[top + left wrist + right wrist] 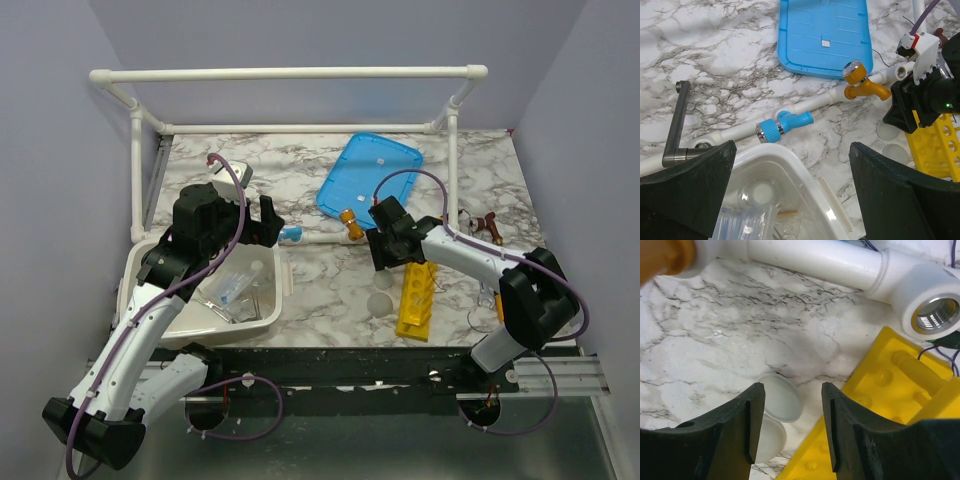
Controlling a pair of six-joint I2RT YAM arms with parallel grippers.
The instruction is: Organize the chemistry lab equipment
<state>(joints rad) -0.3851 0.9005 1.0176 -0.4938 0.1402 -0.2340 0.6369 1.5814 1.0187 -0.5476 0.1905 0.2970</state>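
My left gripper (264,226) (792,200) is open and empty above the far right corner of the white tub (285,278) (790,162). In the tub lie a clear glass beaker (752,192), a plastic bag (740,222), a thin wooden stick (785,214) and metal tongs (240,310). My right gripper (385,250) (790,430) is open and empty, low over two small round translucent glass dishes. They stand beside the yellow holed rack (418,298) (890,405) (940,145).
The flat blue lid (370,175) (825,35) lies at the back. An orange clamp (350,222) (862,82) and a blue clamp (290,235) (782,126) sit on a white pipe (815,257). A metal rod (675,125) is left; a brown item (487,225) is right.
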